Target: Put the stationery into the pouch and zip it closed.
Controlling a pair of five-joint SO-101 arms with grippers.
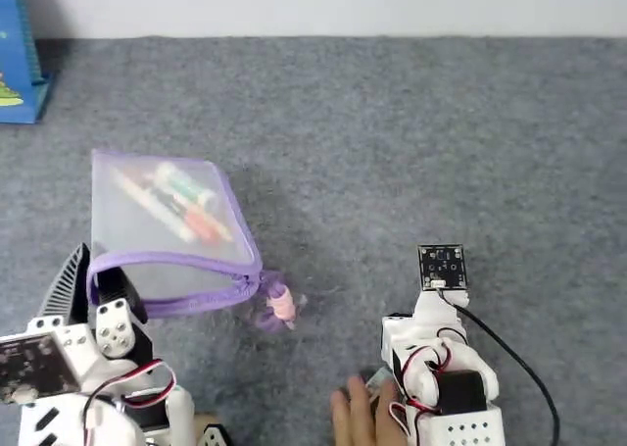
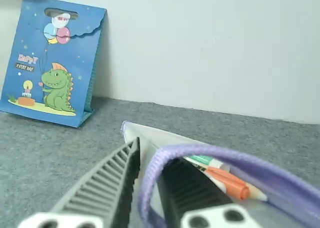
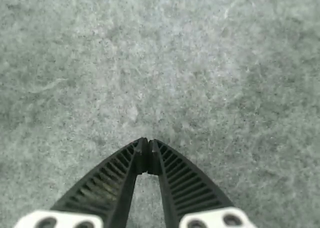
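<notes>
The stationery (image 1: 178, 205) looks to be in already, so as I judge it the step in hand is the zipping, and doing it well depends on keeping the pouch (image 1: 162, 221) anchored while the slider travels. The pouch lies on the left of the grey mat (image 1: 411, 152), its clear side up with the pens showing through and its purple zip edge (image 1: 176, 262) along the near side. That edge bows apart, so the mouth seems to me not yet closed. My left pincer (image 2: 150, 155) is clenched on the near left end of that purple edge, one jaw outside the band and one inside the mouth, with the orange and green pens lying just beyond it. I should hold that grip firm and low so the fabric stays taut. The zip pull (image 1: 279, 304), with its pink tassel, sits at the near right corner of the pouch, apart from both arms. My right pincer (image 3: 148, 148) is closed tight on nothing, its tips together over bare mat well to the right of the pouch. It would need to open, take the pull squarely, and draw it straight along the edge towards my left grip, without lifting, or the teeth may snag and the pouch may skid.
</notes>
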